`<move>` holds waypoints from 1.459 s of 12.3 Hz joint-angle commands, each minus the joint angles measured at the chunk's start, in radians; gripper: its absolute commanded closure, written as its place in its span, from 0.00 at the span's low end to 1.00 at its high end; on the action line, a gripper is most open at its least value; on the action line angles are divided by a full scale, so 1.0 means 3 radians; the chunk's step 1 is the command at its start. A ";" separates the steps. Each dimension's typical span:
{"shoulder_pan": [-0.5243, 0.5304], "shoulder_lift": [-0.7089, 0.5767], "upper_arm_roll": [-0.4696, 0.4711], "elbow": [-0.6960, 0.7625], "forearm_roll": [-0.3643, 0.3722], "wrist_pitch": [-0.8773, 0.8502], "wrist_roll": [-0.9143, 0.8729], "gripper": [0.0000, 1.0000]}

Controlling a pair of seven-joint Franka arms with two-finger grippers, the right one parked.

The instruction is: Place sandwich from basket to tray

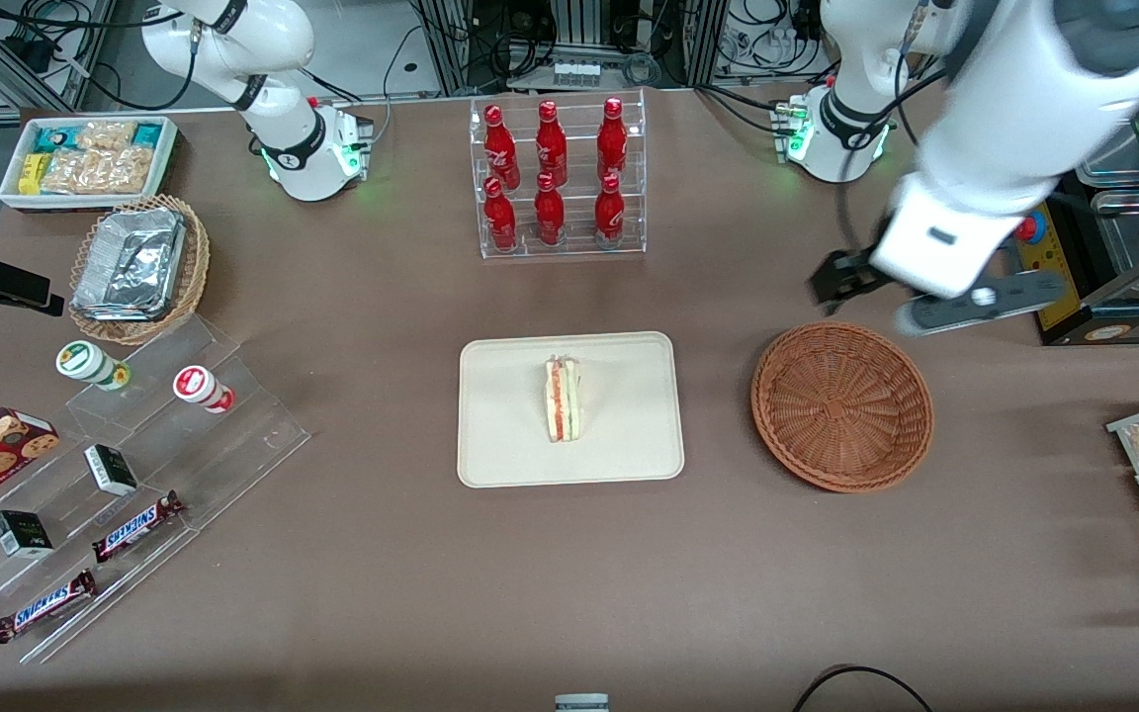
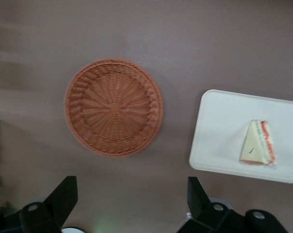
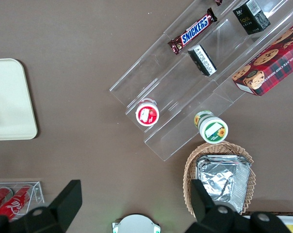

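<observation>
Resting on tray (image 1: 500, 415) — sandwich (image 1: 563, 400); pincer (image 2: 132, 204) released above basket (image 2: 113, 107) — front and left wrist views.

You see a rough woven wicker basket (image 1: 841, 405) and a smooth, matt cream tray (image 1: 510, 435) on matt brown cloth-like table (image 1: 569, 593) covering. The gripper (image 2: 132, 196), raised above the table near the basket, has matt black fingers (image 2: 64, 196) spread apart.

The brown bench (image 1: 382, 593) is carrying a tray (image 1: 510, 435), a basket (image 1: 841, 405), a bottle rack (image 1: 562, 178) and acrylic snack steps (image 1: 233, 435); the hand (image 1: 841, 280) is hovering above it, fingers apart.
</observation>
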 commanded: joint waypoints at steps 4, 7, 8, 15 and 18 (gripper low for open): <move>0.0712 -0.0419 -0.0033 -0.0215 -0.0051 -0.0388 0.1415 0.00; 0.0739 -0.0394 0.0017 -0.0169 0.0000 -0.0409 0.1585 0.00; 0.0738 -0.0368 0.0023 -0.0159 0.0015 -0.0383 0.1585 0.00; 0.0514 -0.0261 0.0391 -0.0042 -0.0016 -0.0204 0.1709 0.00; 0.0503 -0.0337 0.0406 -0.0051 0.0005 -0.0255 0.1708 0.00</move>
